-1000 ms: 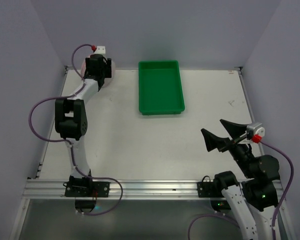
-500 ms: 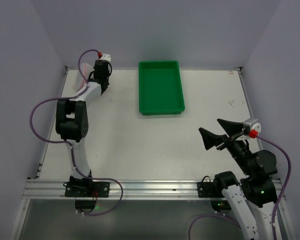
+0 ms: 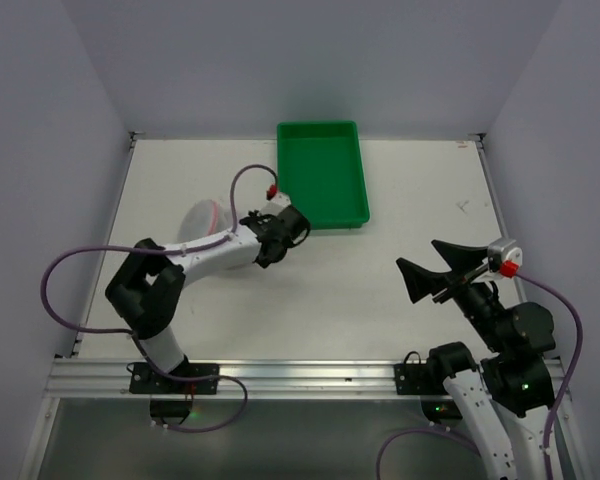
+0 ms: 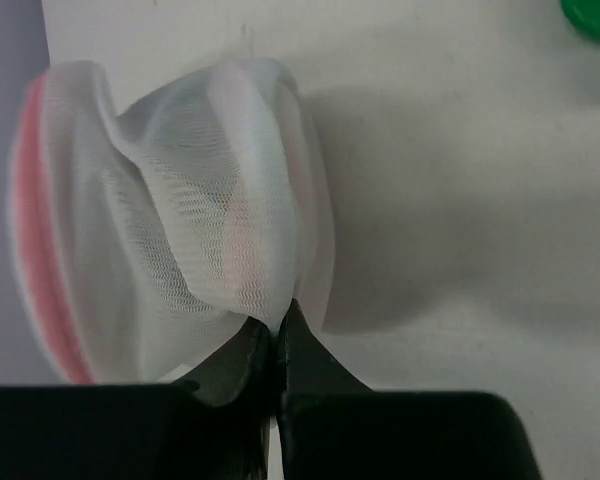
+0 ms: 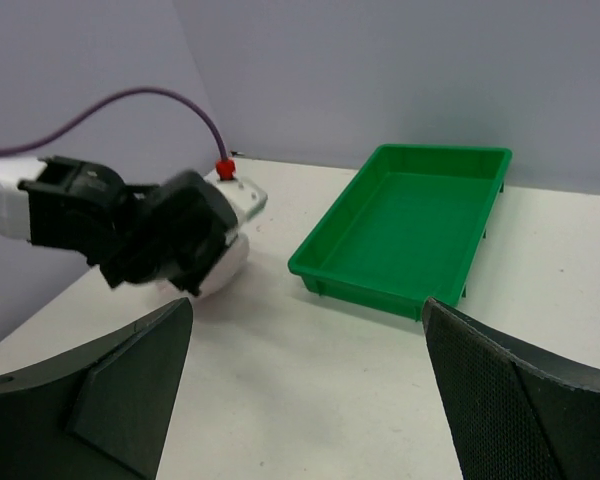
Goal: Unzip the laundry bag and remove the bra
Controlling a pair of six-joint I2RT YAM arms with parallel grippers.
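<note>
Swung the left arm in from the far-left corner, bringing the one laundry bag (image 3: pixel 202 215) onto the mid-left worktop (image 3: pixel 380 300), near the single green tray (image 3: pixel 320 180). Pinching a mesh fold between left fingers (image 4: pixel 290 345); holding right fingers (image 3: pixel 417 278) spread wide, well apart from both.

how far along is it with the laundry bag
Done: the left gripper is shut on a fold of the laundry bag mesh, so the bag is grasped. In hand: only that pinch. Left: no opening shows in the bag and nothing is out of it; the right gripper is open, away from the bag.
</note>
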